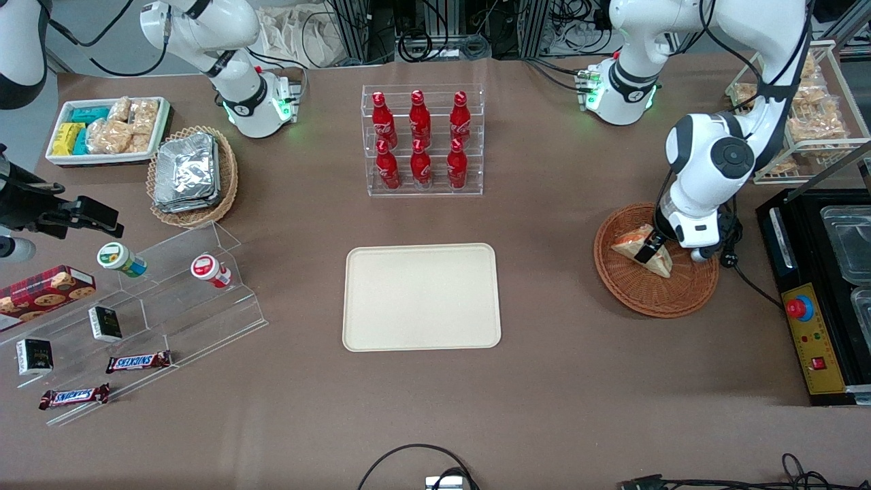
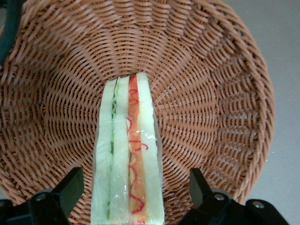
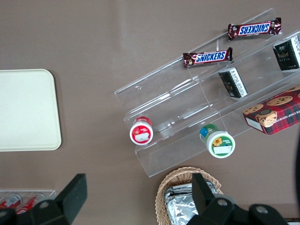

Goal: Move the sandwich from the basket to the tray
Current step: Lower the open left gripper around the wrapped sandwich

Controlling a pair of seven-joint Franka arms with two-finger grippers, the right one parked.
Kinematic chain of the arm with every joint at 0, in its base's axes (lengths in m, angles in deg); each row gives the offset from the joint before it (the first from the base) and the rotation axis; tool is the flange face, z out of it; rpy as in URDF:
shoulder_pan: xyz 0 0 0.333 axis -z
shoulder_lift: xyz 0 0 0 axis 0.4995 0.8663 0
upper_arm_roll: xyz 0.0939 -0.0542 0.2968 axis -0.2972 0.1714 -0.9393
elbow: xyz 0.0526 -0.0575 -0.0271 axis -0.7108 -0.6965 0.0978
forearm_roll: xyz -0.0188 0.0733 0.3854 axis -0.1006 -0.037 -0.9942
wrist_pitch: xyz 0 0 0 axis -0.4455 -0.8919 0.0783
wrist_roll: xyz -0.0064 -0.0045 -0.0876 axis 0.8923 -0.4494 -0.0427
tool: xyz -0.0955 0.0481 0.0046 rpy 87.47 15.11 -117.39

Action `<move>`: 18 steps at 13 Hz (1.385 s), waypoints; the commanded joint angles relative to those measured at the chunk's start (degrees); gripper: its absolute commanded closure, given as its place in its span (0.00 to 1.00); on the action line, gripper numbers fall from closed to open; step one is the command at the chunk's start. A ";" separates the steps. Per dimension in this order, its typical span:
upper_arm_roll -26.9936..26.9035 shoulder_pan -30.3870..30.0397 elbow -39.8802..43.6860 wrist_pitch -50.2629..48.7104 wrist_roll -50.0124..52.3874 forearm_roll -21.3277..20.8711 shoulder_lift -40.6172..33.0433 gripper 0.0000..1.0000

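The gripper (image 2: 133, 187) hangs just above the basket (image 1: 653, 292), its fingers (image 2: 70, 187) spread wide on either side of the sandwich (image 2: 127, 154). The sandwich stands on edge between them; neither finger seems to touch it, though the wrist view cuts off its near end. The tray (image 1: 421, 297) lies well apart, toward the parked arm's end.

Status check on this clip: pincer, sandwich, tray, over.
Pincer open, over basket, fingers straddling sandwich. Sandwich not yet gripped, on edge in basket. Tray bare. Nothing lies between.
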 commanded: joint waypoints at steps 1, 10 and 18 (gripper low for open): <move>-0.09 0.54 -1.95 4.51 1.42 0.46 0.73 0.00; -0.09 2.56 -1.86 4.87 0.28 -0.16 1.88 0.70; -0.44 2.04 -0.72 -7.24 -15.17 -0.77 -6.81 0.72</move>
